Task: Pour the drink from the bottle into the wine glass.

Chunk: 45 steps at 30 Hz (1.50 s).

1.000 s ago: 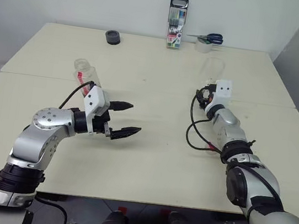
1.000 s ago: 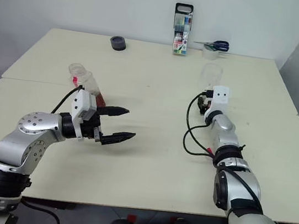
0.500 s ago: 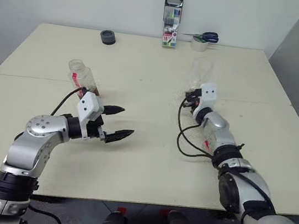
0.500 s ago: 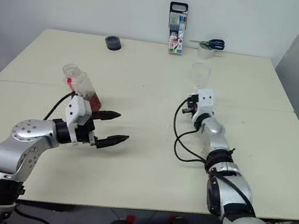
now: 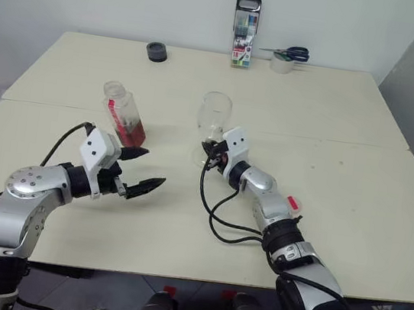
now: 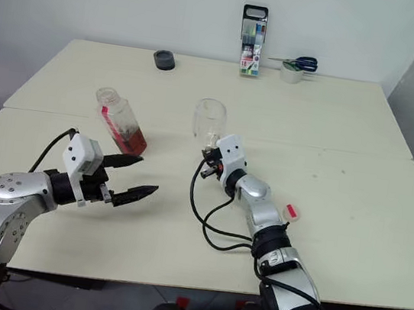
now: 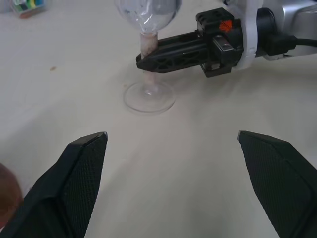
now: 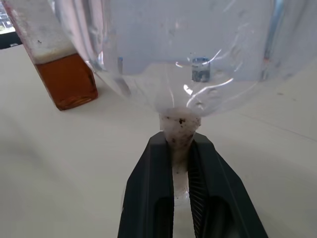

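Stands upright near the middle of the pale table (image 5: pixel 337 104): the wine glass (image 5: pixel 215 114), foot flat on the top, bowl empty as far as can be seen. Clamped on its thin stem, just under the bowl: the right gripper (image 8: pixel 179 163), both black fingers (image 7: pixel 171 49) pressed against the stem from either side, reaching in level from the glass's right. Seen plainly in the left wrist view and the right wrist view.

To the left of the glass, apart from it: the bottle (image 5: pixel 123 112), no cap on its open neck, standing upright, base on the table. Inside, low in the bottle: the drink (image 8: pixel 67 82), reddish-brown, filling roughly the bottom third.

Just in front of the bottle and a little to its right: the left gripper (image 5: pixel 143 171), fingers spread wide with nothing between them, pointing toward the glass, hanging just above the table. One finger close beside the bottle's base; touching or not, cannot tell.

Along the far edge of the table: a dark round roll (image 5: pixel 157 51), an upright marker pen case (image 5: pixel 244 32), a roll of tape (image 5: pixel 282 64) with blue-handled scissors (image 5: pixel 292 53) lying on top.
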Available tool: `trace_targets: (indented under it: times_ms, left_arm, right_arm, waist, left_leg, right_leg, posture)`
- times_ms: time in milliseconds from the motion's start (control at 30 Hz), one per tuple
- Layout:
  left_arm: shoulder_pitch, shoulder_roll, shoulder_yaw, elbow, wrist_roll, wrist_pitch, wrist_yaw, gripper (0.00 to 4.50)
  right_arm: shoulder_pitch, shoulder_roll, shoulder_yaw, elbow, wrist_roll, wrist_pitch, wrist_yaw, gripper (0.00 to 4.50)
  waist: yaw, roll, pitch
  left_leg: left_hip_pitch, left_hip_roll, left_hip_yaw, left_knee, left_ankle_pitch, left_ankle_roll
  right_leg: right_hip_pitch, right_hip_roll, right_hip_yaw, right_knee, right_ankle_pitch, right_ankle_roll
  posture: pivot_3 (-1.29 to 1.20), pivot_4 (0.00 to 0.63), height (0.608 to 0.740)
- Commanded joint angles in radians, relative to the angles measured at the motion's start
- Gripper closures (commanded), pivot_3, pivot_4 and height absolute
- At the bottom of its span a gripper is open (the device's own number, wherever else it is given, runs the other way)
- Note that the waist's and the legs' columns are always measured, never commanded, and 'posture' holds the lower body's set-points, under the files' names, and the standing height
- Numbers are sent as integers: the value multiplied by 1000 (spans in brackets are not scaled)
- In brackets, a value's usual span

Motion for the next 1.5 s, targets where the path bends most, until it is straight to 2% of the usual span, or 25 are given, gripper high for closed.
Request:
trace_targets:
  times_ms: [33, 500, 767, 900, 933, 1267, 1500]
  left_arm:
    - [2, 19, 44, -63, -32, 24, 17, 0]
    - [-36, 36, 105, -112, -62, 43, 62, 0]
    - [-42, 26, 99, -107, -59, 21, 68, 0]
    - [-51, 20, 93, -106, -60, 16, 77, 0]
    - [-57, 18, 92, -105, -61, 15, 80, 0]
    - [-84, 10, 102, -127, -91, 45, 111, 0]
    - [-69, -5, 101, -150, -93, 56, 134, 0]
  right_arm:
    - [-17, 0, 13, 11, -19, -1, 9, 4384]
    - [-29, -3, 42, 22, -51, 18, 36, 4384]
    - [-24, -7, 45, 8, -49, 30, 55, 1752]
    - [-25, -8, 45, 6, -49, 31, 56, 271]
    - [-26, -9, 46, 7, -49, 31, 57, 36]
    - [-14, -16, 56, -24, -52, 44, 69, 36]
    - [107, -73, 91, -228, -51, 146, 114, 36]
  waist:
    - [-1, 0, 0]
    - [-4, 0, 0]
    - [-4, 0, 0]
    - [-4, 0, 0]
    - [-4, 0, 0]
    - [-6, 0, 0]
    - [-5, 0, 0]
  left_leg:
    - [0, 0, 0, 0, 0, 0]
    - [0, 0, 0, 0, 0, 0]
    - [0, 0, 0, 0, 0, 0]
    - [0, 0, 0, 0, 0, 0]
    - [0, 0, 0, 0, 0, 0]
    - [0, 0, 0, 0, 0, 0]
    - [0, 0, 0, 0, 0, 0]
  right_leg:
    - [0, 0, 0, 0, 0, 0]
    - [0, 0, 0, 0, 0, 0]
    - [0, 0, 0, 0, 0, 0]
    - [0, 0, 0, 0, 0, 0]
    - [0, 0, 0, 0, 0, 0]
    - [0, 0, 0, 0, 0, 0]
    - [0, 0, 0, 0, 0, 0]
  posture:
    - [0, 150, 740]
    - [0, 150, 740]
    - [0, 150, 740]
    - [0, 150, 740]
    - [0, 150, 740]
    - [0, 150, 740]
    - [0, 150, 740]
